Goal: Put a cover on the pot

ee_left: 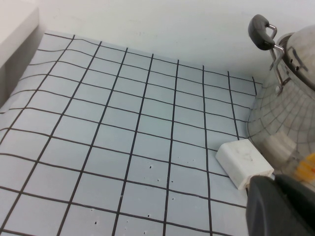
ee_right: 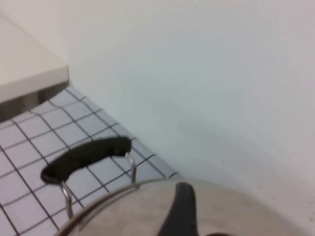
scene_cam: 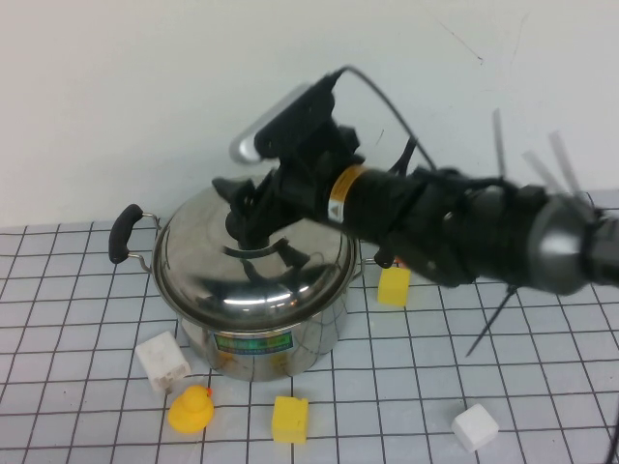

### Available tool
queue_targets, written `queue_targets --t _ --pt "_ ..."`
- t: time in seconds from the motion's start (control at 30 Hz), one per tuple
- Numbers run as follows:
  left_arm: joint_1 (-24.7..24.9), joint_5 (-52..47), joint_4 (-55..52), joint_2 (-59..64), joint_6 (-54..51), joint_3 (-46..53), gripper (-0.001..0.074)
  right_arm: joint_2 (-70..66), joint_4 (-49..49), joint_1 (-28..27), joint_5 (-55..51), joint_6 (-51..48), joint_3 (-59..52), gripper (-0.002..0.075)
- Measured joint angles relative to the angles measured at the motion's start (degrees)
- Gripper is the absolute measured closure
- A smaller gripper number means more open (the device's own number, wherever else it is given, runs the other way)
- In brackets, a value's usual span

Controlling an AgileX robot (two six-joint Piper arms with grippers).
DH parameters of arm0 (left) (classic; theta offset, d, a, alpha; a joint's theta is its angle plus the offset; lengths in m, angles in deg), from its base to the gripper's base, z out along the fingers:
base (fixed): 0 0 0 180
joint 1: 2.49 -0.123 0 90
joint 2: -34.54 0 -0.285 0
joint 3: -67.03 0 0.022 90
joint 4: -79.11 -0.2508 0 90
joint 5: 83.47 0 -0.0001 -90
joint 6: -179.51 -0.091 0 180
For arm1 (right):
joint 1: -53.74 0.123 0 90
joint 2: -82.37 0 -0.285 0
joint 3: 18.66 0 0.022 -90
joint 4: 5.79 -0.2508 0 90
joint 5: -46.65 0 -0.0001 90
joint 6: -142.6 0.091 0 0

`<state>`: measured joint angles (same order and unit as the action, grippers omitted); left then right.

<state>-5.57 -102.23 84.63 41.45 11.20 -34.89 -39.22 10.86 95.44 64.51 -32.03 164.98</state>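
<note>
Your right gripper [scene_cam: 247, 215] sits over the centre of the domed steel lid [scene_cam: 253, 273], at the spot where the knob would be; the fingers are dark against dark there, but they are open, not clamped on anything. The right arm reaches in from the right side of the high view, cable trailing behind it.

The lid rests on the stainless-steel stockpot [scene_cam: 261, 343], level as far as the high view shows. The pot stands on the gridded mat [scene_cam: 87, 387], left of centre, with its green-yellow label [scene_cam: 253, 342] facing the camera. One black side handle [scene_cam: 124, 232] juts out to the robot's left; the right wrist view shows the same handle [ee_right: 86, 157] past the lid's rim.

Your left gripper [ee_left: 278, 206] shows only as a dark corner in its own wrist view, low and near the pot's left side; finger state cannot be told.

Around the pot:
- white block [scene_cam: 162, 362] touching or just beside the pot's front left
- yellow rubber duck [scene_cam: 191, 409] near that block
- yellow block [scene_cam: 290, 420] in front of the pot
- second yellow block [scene_cam: 393, 286] just to the pot's right
- second white block [scene_cam: 475, 426] well apart, front right
</note>
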Motion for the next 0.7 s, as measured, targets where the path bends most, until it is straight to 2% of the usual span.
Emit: queue_targets --t 0.13,0.17,0.27,0.3,0.33,0.4,0.53,0.7 --pt "0.0 0.0 0.0 0.0 0.0 0.0 0.0738 5.6 3.2 0.0 -5.7 5.2 -0.1 0.0136" --pt "0.0 0.0 0.0 0.0 0.0 0.0 0.0738 7.7 4.8 0.0 -7.7 8.0 -0.7 0.0165" --pt "0.0 0.0 0.0 0.0 0.0 0.0 0.0738 15.2 6.7 0.0 -9.9 12.3 -4.3 0.0339" --pt "0.0 0.0 0.0 0.0 0.0 0.0 0.0738 18.2 6.9 0.0 -10.2 13.2 -6.9 0.0447" --pt "0.0 0.0 0.0 0.0 0.0 0.0 0.0738 21.3 7.1 0.0 -10.3 13.5 -8.8 0.0524" --pt "0.0 0.0 0.0 0.0 0.0 0.0 0.0738 27.1 7.7 0.0 -11.2 14.0 -13.2 0.0641" --pt "0.0 0.0 0.0 0.0 0.3 0.0 0.0738 39.8 10.3 0.0 -13.2 14.2 -22.5 0.0711" --pt "0.0 0.0 0.0 0.0 0.3 0.0 0.0738 54.9 11.3 0.0 -24.1 14.3 -31.3 0.0726"
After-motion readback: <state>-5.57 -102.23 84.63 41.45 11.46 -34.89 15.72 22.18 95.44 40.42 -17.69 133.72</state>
